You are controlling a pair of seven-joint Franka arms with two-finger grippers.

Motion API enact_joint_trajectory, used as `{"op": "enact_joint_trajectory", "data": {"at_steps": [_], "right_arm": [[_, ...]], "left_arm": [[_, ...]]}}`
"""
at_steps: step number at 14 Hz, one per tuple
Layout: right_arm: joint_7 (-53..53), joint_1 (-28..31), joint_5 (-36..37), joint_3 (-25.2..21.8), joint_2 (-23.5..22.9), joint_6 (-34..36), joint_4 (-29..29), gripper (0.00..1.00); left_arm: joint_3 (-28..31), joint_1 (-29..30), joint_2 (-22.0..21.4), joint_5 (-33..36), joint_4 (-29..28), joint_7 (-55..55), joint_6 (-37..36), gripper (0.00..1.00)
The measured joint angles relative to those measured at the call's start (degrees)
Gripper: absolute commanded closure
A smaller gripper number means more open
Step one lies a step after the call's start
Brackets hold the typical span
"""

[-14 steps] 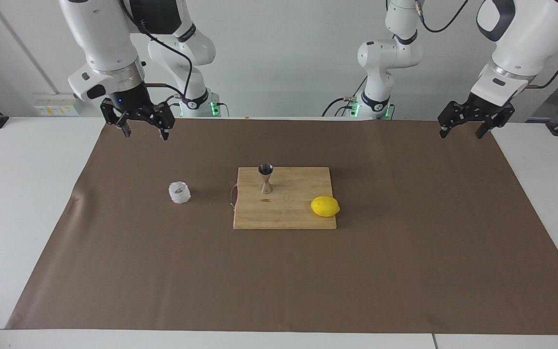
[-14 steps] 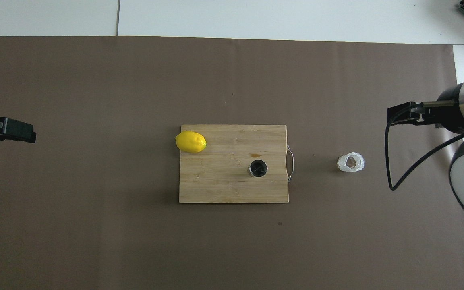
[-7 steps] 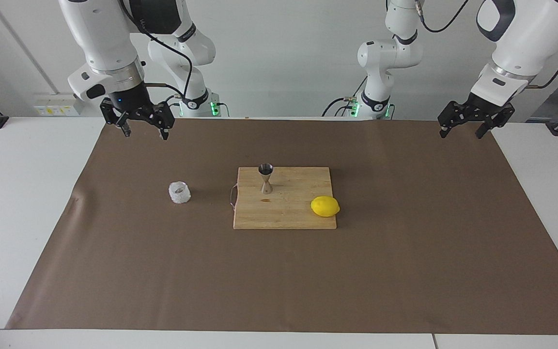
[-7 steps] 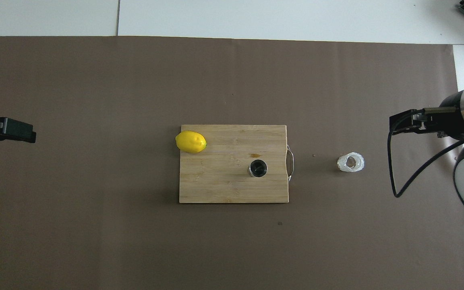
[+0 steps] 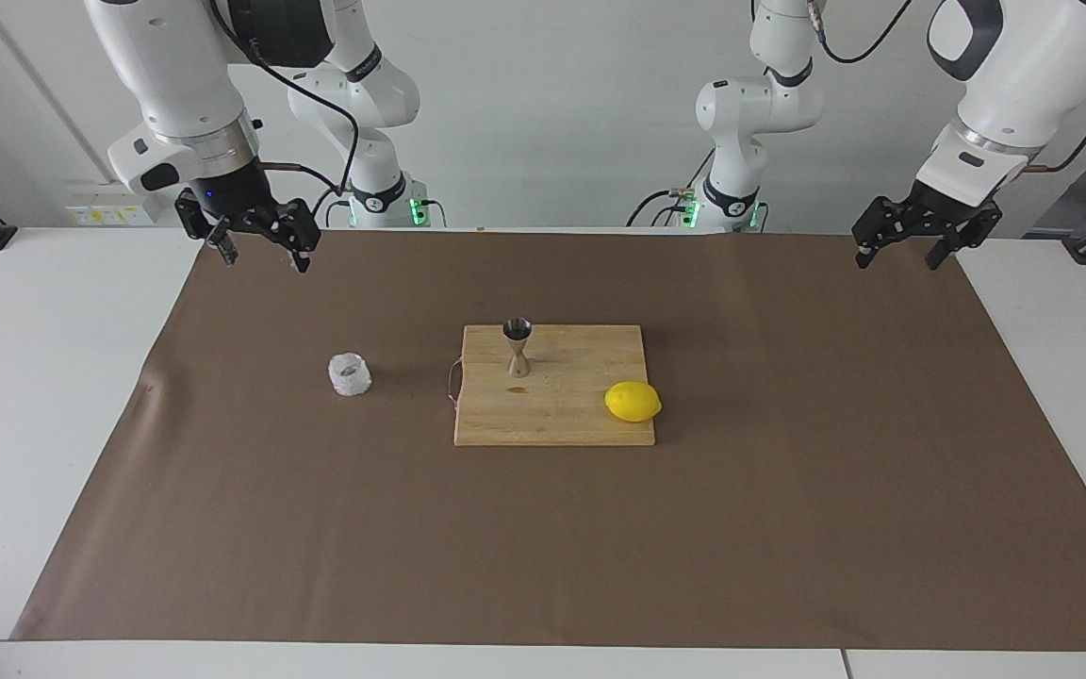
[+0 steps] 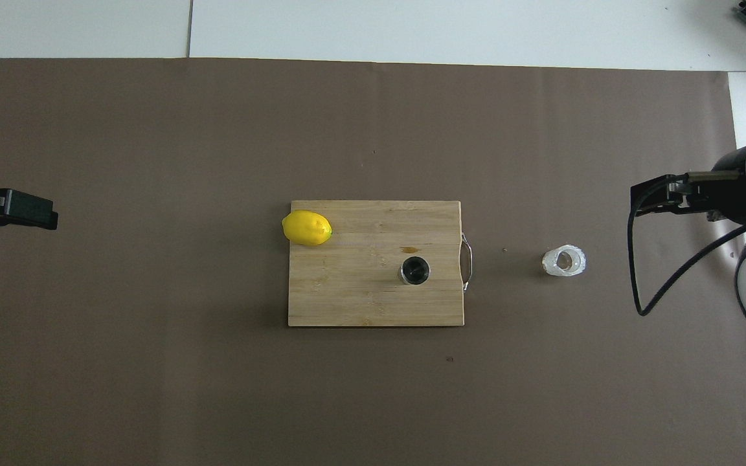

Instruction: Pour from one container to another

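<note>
I take the board (image 5: 554, 385) in the middle of the brown mat (image 5: 788, 471) as my landmark. The jigger (image 5: 517, 347) stands upright on the board, on the part toward the right arm's end and toward the edge nearer the robots. The cup (image 5: 349, 374) sits on the mat well apart from the board, off its handle end toward the right arm's end of the table, upright with its mouth up. A lemon (image 5: 633, 402) lies on the board's corner toward the left arm's end, at the edge farther from the robots.

My right gripper (image 5: 260, 250) hangs in the air above the mat's edge at the right arm's end, well apart from the board and the cup; its jaws are apart and hold nothing. My left gripper (image 5: 901, 247) waits above the mat's edge at the left arm's end, well away from the board, jaws apart, holding nothing.
</note>
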State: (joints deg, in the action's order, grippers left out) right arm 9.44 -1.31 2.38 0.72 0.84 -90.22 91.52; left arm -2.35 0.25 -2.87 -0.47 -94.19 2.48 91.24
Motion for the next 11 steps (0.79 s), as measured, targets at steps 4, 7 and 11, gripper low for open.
{"op": "enact_joint_trajectory", "data": {"at_steps": [4, 7, 11], "right_arm": [[-0.2, -0.1, -0.1, -1.2, 0.6, 2.2, 0.0, 0.0], [-0.2, -0.1, -0.1, -1.3, 0.7, 2.7, 0.1, 0.0], [-0.2, 0.0, -0.1, -1.4, 0.7, 2.7, 0.2, 0.0]], "left_arm": [[0.0, 0.0, 0.0, 0.0, 0.0, 0.0, 0.0, 0.0], [0.0, 0.0, 0.0, 0.0, 0.0, 0.0, 0.0, 0.0], [0.0, 0.0, 0.0, 0.0, 0.0, 0.0, 0.0, 0.0]]}}
